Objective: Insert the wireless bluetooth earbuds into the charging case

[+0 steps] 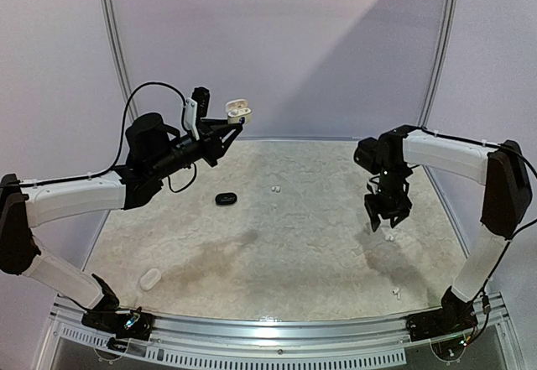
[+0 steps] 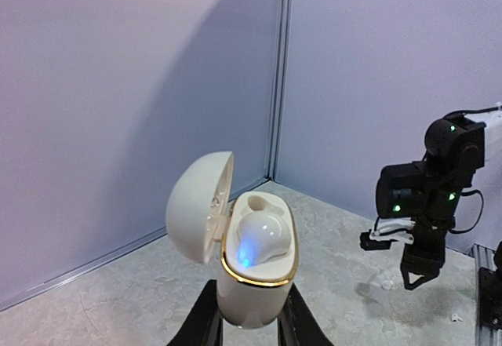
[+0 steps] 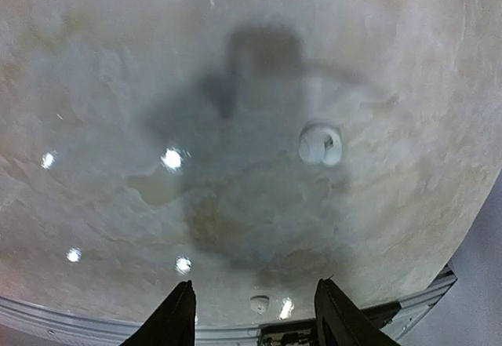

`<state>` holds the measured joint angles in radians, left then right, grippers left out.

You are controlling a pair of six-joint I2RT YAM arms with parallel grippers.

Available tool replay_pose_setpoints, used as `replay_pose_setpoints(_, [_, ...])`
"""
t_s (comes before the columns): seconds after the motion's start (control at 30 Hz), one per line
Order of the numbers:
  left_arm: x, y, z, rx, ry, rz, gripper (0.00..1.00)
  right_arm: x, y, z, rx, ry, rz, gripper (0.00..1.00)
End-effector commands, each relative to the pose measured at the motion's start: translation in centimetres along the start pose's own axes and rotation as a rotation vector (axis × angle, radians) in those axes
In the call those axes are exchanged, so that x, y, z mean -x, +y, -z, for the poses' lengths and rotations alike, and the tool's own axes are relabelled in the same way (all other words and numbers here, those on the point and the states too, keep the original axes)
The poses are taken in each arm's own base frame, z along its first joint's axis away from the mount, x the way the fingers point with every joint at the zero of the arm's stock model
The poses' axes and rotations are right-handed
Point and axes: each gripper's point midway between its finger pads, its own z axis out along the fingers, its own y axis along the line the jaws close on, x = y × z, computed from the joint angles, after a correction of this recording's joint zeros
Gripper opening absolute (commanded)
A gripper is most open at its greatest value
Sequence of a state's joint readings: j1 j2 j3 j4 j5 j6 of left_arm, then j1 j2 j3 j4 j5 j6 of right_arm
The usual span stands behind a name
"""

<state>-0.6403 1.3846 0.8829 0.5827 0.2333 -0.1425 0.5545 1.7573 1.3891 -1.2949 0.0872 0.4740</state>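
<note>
Right hand [image 3: 252,316] hovers spread and empty over the bench [image 1: 294,244], with a white bud [image 3: 320,143] lying just ahead, slightly right of centre, while left hand [image 2: 251,318] pinches the open case [image 2: 255,271] aloft, far across.

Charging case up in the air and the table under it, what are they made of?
The charging case looks like smooth, glossy white plastic: light shines off its rounded shell. The thin gold rim could be metal or just shiny paint. The table looks like mottled beige stone or a stone-patterned coating, glossy enough to mirror bright lights.
</note>
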Motion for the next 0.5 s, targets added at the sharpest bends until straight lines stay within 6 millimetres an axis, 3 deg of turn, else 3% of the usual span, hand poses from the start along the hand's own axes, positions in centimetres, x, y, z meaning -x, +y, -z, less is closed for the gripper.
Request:
replay_pose_setpoints(0.0, [0.6,-0.5,0.2,-0.02,-0.012,-0.017,0.0,-5.9,0.2,-0.1,0.009,0.089,0.051,0.53])
replay_pose_setpoints(0.1, [0.7,-0.7,0.1,-0.025,-0.014,-0.021,0.0,-9.0,1.9,-2.0,0.029,0.15,0.111,0.55])
replay_pose_setpoints(0.2, [0.8,-0.9,0.1,-0.035,-0.017,-0.027,0.0,-11.4,2.2,-4.2,0.046,0.208,0.105,0.55])
replay_pose_setpoints(0.47, [0.7,-1.4,0.4,-0.049,-0.017,-0.028,0.0,-12.0,1.5,-6.7,0.052,0.145,0.09,0.49])
